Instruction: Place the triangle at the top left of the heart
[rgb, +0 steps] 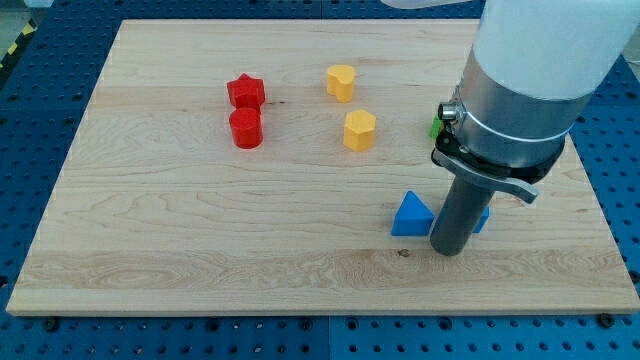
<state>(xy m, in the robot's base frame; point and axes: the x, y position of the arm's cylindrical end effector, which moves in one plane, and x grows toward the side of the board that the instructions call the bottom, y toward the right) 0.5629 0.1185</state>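
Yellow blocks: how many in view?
2. The yellow heart sits near the view's top centre; the yellow hexagon lies just below and right of it. The arm may hide others.

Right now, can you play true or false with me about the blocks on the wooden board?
1. My tip is just right of the blue triangle. True.
2. The yellow heart sits at the view's bottom. False: it sits near the top, above the yellow hexagon.
3. The red star is right above the red cylinder. True.
4. The blue triangle is already at the heart's top left. False: it lies lower, to the heart's right.
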